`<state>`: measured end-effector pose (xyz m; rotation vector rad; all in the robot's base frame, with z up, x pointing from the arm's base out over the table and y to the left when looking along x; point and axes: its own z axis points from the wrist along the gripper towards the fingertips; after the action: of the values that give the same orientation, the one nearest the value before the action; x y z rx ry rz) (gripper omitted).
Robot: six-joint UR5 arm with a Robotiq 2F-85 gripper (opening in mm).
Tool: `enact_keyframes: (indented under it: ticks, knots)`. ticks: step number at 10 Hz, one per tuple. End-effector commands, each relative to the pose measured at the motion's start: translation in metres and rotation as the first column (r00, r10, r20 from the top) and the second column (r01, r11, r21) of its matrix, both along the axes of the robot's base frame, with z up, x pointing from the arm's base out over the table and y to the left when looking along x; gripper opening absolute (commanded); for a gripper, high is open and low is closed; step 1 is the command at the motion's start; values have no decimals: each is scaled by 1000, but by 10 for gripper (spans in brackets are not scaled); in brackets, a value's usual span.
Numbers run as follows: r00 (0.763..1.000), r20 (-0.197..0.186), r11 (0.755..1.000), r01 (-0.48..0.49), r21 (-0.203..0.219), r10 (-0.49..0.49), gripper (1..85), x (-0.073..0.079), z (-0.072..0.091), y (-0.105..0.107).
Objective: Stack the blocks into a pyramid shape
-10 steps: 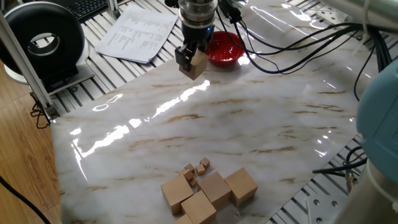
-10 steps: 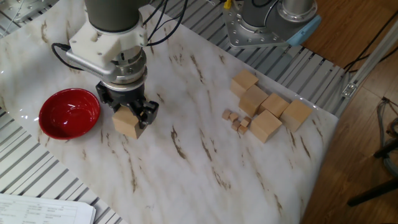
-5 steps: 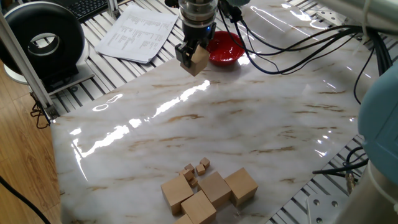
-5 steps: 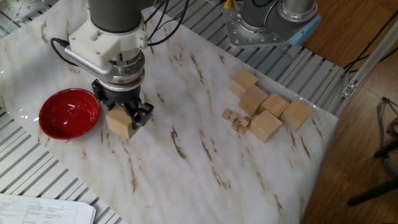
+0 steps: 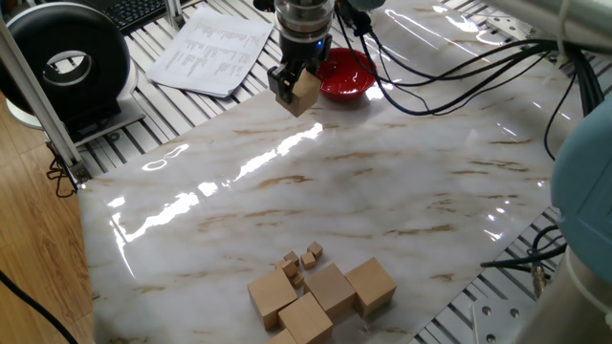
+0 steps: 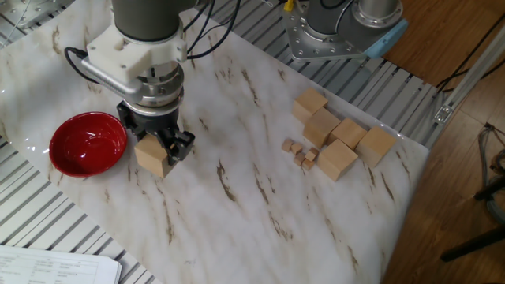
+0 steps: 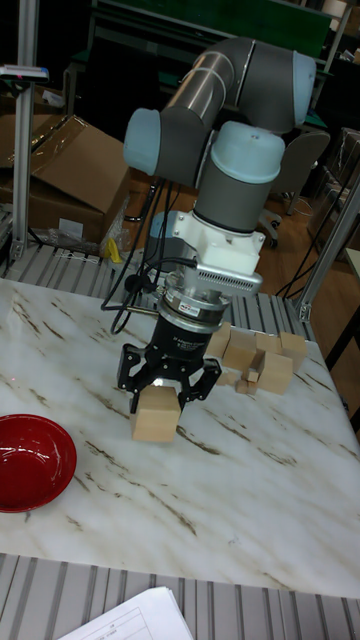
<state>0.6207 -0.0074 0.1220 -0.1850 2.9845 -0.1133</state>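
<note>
the gripper [image 6: 155, 150] is closed on one large tan block [image 6: 153, 155], its two black fingers pressed against opposite sides of the cube. in the tall fixed view the held block [image 7: 156, 414] sits directly below the gripper [image 7: 166, 392], sticking out under the fingertips; it hangs clear above the marble table [image 7: 250, 490]. in one fixed view the same block [image 5: 304, 93] is tilted a little and the gripper [image 5: 293, 88] stands at about 8 o'clock from the red bowl [image 5: 345, 75], just beside its rim. in the other fixed view the red bowl [image 6: 87, 143] lies at 9 o'clock from the held block, near but apart.

the other blocks [image 6: 339, 140] lie well apart from the gripper, at about 3 o'clock from it in the other fixed view, close to the table's edge. five large cubes show there, bunched together and touching, all flat on the marble with none stacked. a few tiny wooden cubes [image 6: 301, 151] lie just beside them on the gripper's side. in one fixed view this cluster [image 5: 320, 290] sits at 6 o'clock from the gripper, at the near edge of the table.
</note>
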Motion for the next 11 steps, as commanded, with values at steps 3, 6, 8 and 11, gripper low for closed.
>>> enact_keyframes:
  ticks: [3, 6, 8, 11]
  knots:
    - [987, -135, 993, 96, 75, -85, 10, 1, -28, 13]
    - [958, -272, 993, 109, 39, -94, 10, -28, -49, 0]
    - [943, -314, 992, 125, 27, -110, 10, -43, -48, -5]
    - [956, -276, 994, 110, 24, -100, 10, -41, -55, -10]
